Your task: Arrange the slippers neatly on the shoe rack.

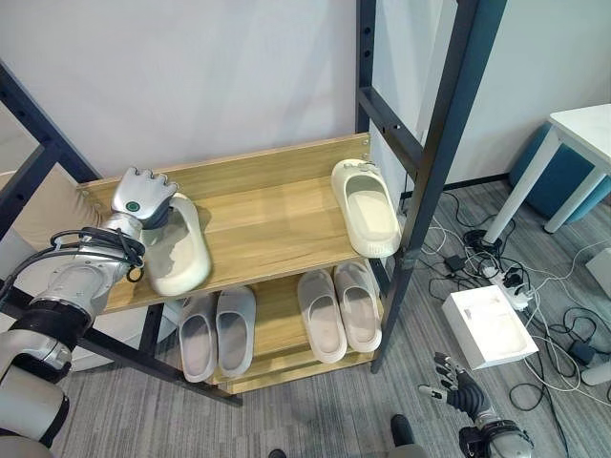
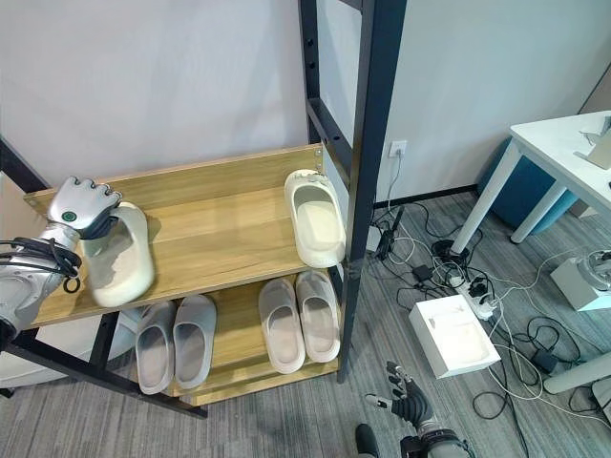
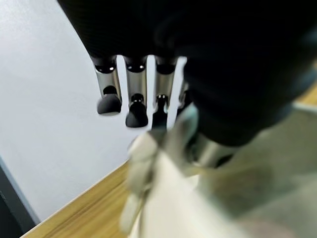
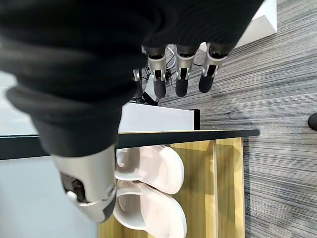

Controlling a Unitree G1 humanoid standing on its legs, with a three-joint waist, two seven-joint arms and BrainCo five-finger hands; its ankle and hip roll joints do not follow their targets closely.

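Shoe rack [image 1: 267,224]: a two-shelf wooden rack in a dark metal frame is seen across the centre of the left eye view, against a pale wall.
White box [image 1: 487,326]: a flat box is seen on the grey floor at the lower right of the frame, beside a tangle of cables.
Lower pairs [image 1: 218,329]: two pairs of pale slippers are lined up on the lower shelf, toes toward the bottom of the frame; the right-hand pair [image 1: 339,310] lies just beside the first.
Right slipper [image 1: 366,207]: one cream slipper is laid on the top shelf at its right end, close to the frame post, well apart from the other.
Left slipper [image 1: 177,246]: a cream slipper is placed at the left end of the top shelf, its toe over the front edge.
Left hand [image 1: 143,196]: it is set on the heel end of the left slipper; in the left wrist view its fingers [image 3: 136,94] are curled and the slipper is met beneath the palm.
Right hand [image 1: 456,384]: it is seen low at the bottom right, over the floor, fingers loosely spread and nothing held.
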